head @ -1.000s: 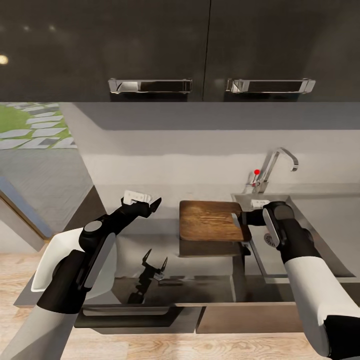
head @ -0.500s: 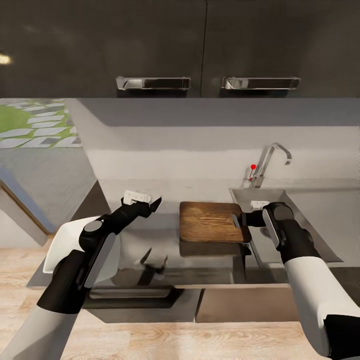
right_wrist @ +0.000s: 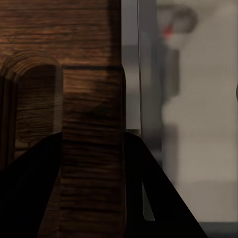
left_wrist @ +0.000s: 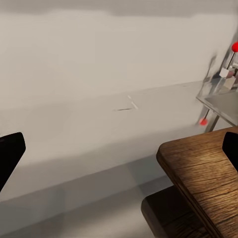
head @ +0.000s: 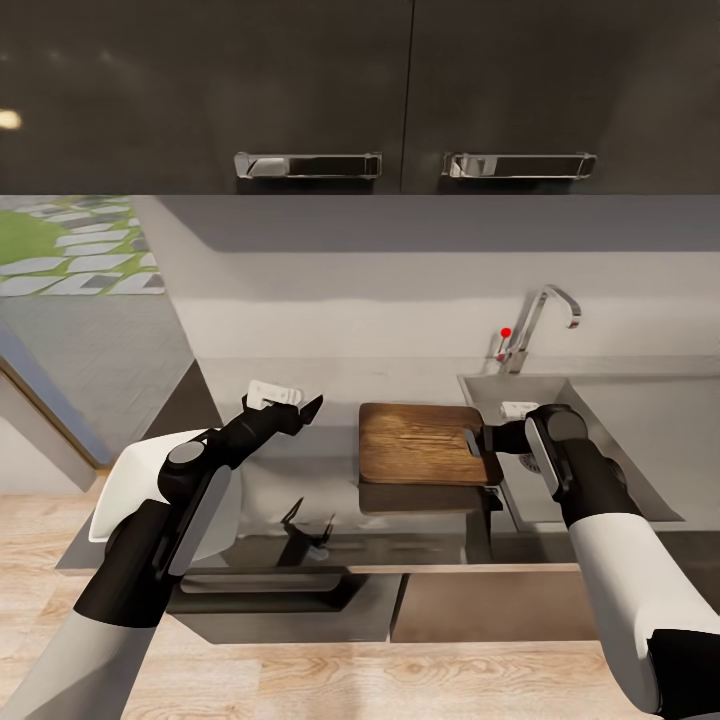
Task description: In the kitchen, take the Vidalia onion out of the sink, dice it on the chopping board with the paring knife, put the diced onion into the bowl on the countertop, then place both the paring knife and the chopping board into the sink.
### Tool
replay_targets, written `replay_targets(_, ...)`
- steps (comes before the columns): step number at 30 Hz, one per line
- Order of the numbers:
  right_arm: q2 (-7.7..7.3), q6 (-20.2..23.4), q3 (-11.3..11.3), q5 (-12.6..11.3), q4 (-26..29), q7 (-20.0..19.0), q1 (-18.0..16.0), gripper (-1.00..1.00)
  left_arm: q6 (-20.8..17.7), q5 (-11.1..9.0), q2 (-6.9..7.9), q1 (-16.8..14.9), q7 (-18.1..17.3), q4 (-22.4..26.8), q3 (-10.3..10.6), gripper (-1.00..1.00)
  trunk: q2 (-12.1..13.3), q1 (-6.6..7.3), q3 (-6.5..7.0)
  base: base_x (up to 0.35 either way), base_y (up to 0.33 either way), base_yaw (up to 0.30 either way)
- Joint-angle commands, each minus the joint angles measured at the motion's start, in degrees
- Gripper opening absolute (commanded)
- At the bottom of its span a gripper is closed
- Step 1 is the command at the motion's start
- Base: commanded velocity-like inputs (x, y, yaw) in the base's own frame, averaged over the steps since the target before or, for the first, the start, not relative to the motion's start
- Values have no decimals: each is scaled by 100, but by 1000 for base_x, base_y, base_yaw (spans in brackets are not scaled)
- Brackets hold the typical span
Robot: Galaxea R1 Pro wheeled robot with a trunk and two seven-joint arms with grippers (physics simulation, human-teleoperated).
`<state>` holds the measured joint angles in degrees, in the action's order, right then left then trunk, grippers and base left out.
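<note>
The right gripper [head: 480, 441] is clamped on the handle end of the chopping board [head: 418, 443], its fingers [right_wrist: 34, 193] on either side of the strip of wood beside the slot hole. The board is held level above the countertop [head: 300, 480], casting a shadow below it, with its right end at the left rim of the sink [head: 600, 470]. The tap [head: 535, 325] with its red dot stands at about 1 o'clock from the board. The left gripper [head: 290, 405] hangs over the worktop at 9 o'clock from the board, jaws spread and holding nothing. The white bowl [head: 130, 490] sits at 8 o'clock, partly hidden behind the left arm
</note>
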<state>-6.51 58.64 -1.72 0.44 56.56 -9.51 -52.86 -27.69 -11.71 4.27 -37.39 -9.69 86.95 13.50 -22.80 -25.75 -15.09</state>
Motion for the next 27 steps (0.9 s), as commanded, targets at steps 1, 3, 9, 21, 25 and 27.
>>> replay_targets(1,0,25,-7,0,4,-25,-5,-100,-34,-34,3,-6,3,6,3,100,-12,-3,-11,0,0,0)
replay_targets(3,0,25,-7,0,4,-25,-5,-100,-34,-34,3,-6,3,6,3,100,-12,-3,-11,0,0,0)
replay_targets(9,0,25,-6,0,-3,-25,-5,-100,-34,-34,3,-6,3,6,3,100,-12,-3,-11,0,0,0)
replay_targets(21,0,24,-5,0,-13,-25,-5,-100,-34,-34,3,-6,3,6,3,100,-12,-3,-11,0,7,0)
replay_targets(25,0,23,-4,0,-13,-25,-5,-100,-34,-34,3,-6,3,6,3,100,-12,-3,-11,0,132,0)
replay_targets(27,0,24,-5,0,-13,-25,-5,-100,-34,-34,3,-6,3,6,3,100,-12,-3,-11,0,131,0)
